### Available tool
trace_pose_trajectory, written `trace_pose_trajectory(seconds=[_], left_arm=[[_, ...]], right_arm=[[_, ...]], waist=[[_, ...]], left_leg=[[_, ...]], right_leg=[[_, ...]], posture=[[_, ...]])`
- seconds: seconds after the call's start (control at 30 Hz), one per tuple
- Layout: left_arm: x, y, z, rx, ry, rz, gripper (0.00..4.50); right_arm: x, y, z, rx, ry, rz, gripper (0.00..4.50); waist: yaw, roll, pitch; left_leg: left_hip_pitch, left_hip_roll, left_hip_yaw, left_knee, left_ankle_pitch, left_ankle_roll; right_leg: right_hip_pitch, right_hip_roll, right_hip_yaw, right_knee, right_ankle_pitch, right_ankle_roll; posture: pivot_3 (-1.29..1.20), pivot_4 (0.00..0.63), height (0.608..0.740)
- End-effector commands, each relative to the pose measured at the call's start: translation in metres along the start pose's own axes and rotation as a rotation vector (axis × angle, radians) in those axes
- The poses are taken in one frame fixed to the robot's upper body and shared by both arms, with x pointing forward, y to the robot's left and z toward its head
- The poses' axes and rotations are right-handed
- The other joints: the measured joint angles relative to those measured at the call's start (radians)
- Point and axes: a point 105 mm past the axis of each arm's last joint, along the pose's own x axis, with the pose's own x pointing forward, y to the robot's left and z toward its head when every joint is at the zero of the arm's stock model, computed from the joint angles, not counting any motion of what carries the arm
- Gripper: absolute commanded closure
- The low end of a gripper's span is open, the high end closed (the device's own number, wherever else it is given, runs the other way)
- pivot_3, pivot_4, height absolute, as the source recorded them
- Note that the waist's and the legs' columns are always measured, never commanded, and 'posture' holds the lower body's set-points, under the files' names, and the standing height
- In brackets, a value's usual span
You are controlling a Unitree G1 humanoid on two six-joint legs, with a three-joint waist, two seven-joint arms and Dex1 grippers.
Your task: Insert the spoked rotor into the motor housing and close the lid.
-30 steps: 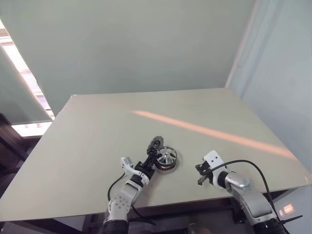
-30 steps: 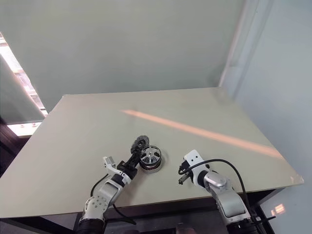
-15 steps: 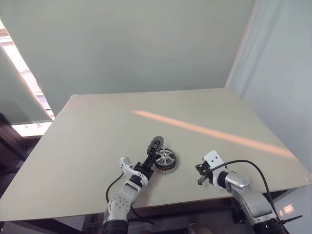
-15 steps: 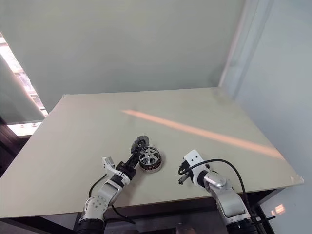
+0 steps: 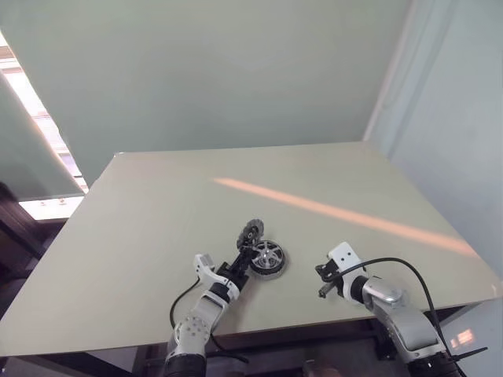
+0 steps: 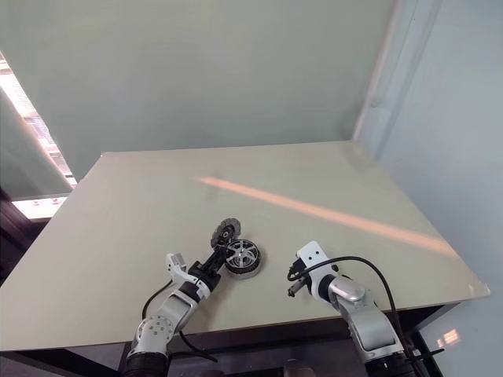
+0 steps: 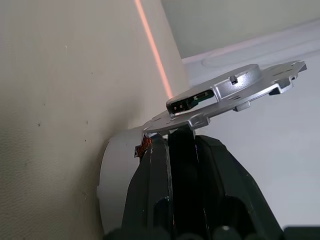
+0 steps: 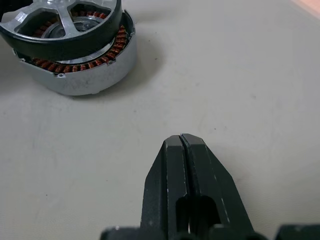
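The motor housing (image 8: 82,77), silver-walled with copper windings, lies on the table near its front edge. The spoked rotor (image 8: 75,17), dark-rimmed with silver spokes, rests on top of it, tilted and overhanging one side. My left gripper (image 5: 245,248) is shut on the lid (image 5: 251,231), a toothed disc held on edge just left of and behind the housing. The left wrist view shows the lid (image 7: 235,95) clamped between the black fingers (image 7: 155,165), with the housing wall (image 7: 115,175) right below. My right gripper (image 5: 322,291) is shut and empty, a short way to the right of the housing.
The pale table (image 5: 157,212) carries an orange streak of light (image 5: 338,212) across its middle. Its front edge (image 5: 259,328) runs just under both wrists. A grey wall stands behind the far edge.
The rotor on the housing now lies flatter than a second ago. Both arms and the held lid have stayed where they were.
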Motion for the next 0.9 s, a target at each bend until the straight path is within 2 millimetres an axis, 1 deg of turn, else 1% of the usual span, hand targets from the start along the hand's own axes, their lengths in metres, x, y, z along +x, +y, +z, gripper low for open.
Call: trace_pose_trajectory(seconds=[0.03, 0.13, 0.2, 0.3, 0.4, 0.47, 0.5, 0.53, 0.77, 0.9], left_arm=[[0.015, -0.022, -0.023, -0.084, 0.045, -0.081, 4.13], [0.017, -0.024, -0.025, -0.09, 0.061, -0.083, 4.13], [0.017, -0.024, -0.025, -0.087, 0.06, -0.083, 3.41], [0.018, -0.024, -0.021, -0.075, 0.037, -0.079, 2.53], [0.018, -0.024, -0.018, -0.073, 0.027, -0.079, 1.36], [0.019, -0.024, -0.017, -0.072, 0.019, -0.08, 0.77], [0.019, -0.024, -0.017, -0.072, 0.016, -0.08, 0.35], [0.019, -0.025, -0.016, -0.072, 0.012, -0.081, 0.04], [0.021, -0.026, -0.01, -0.057, -0.037, -0.083, 0.01], [0.02, -0.038, -0.008, -0.056, -0.043, -0.123, 0.01]], right_arm=[[-0.002, -0.001, 0.015, -0.012, -0.06, -0.01, 4.5], [-0.001, 0.0, 0.016, -0.012, -0.062, -0.01, 4.5], [-0.001, 0.0, 0.016, -0.011, -0.064, -0.011, 4.5], [-0.001, -0.001, 0.016, -0.011, -0.064, -0.013, 4.5], [-0.001, -0.001, 0.016, -0.01, -0.063, -0.013, 4.5], [-0.001, -0.001, 0.016, -0.01, -0.062, -0.012, 4.5], [-0.001, -0.001, 0.016, -0.01, -0.063, -0.011, 4.5], [-0.001, -0.001, 0.016, -0.011, -0.062, -0.011, 4.5], [0.0, 0.0, 0.016, -0.014, -0.061, -0.008, 4.5], [0.001, 0.002, 0.014, -0.01, -0.057, -0.004, 4.5]], waist=[[0.001, 0.0, 0.0], [0.002, 0.0, 0.0], [0.002, 0.0, 0.0], [0.003, 0.0, 0.0], [0.003, 0.0, 0.0], [0.003, 0.0, 0.0], [0.002, 0.0, 0.0], [0.003, 0.0, 0.0], [0.002, 0.0, 0.0], [0.002, 0.0, 0.0]], left_leg=[[0.0, 0.0, 0.0, 0.0, 0.0, 0.0], [0.0, 0.0, 0.0, 0.0, 0.0, 0.0], [0.0, 0.0, 0.0, 0.0, 0.0, 0.0], [0.0, 0.0, 0.0, 0.001, 0.0, 0.0], [0.001, 0.0, 0.0, 0.002, 0.0, 0.0], [0.001, 0.0, 0.0, 0.002, 0.0, 0.0], [0.001, 0.0, 0.0, 0.002, 0.0, 0.0], [0.001, 0.0, 0.0, 0.002, 0.0, 0.0], [0.001, 0.0, 0.0, 0.001, 0.0, 0.0], [0.001, 0.0, 0.0, 0.001, 0.0, 0.0]], right_leg=[[0.0, 0.0, 0.0, 0.0, 0.0, 0.0], [0.0, 0.0, 0.0, 0.0, 0.0, 0.0], [0.0, 0.0, 0.0, 0.0, 0.0, 0.0], [0.001, 0.0, 0.0, 0.0, 0.0, 0.0], [0.002, 0.0, 0.0, 0.0, 0.0, 0.0], [0.002, 0.0, 0.0, 0.0, 0.0, 0.0], [0.002, 0.0, 0.0, 0.0, 0.0, 0.0], [0.002, 0.0, 0.0, 0.0, 0.0, 0.0], [0.002, 0.0, 0.0, 0.0, 0.0, 0.0], [0.001, 0.0, 0.0, 0.0, 0.0, 0.0]], posture=[[0.0, 0.0, 0.74], [0.0, 0.0, 0.74], [0.0, 0.0, 0.74], [0.0, 0.0, 0.74], [0.0, 0.0, 0.74], [0.0, 0.0, 0.74], [0.0, 0.0, 0.74], [0.0, 0.0, 0.74], [0.0, 0.0, 0.74], [0.0, 0.0, 0.74]])
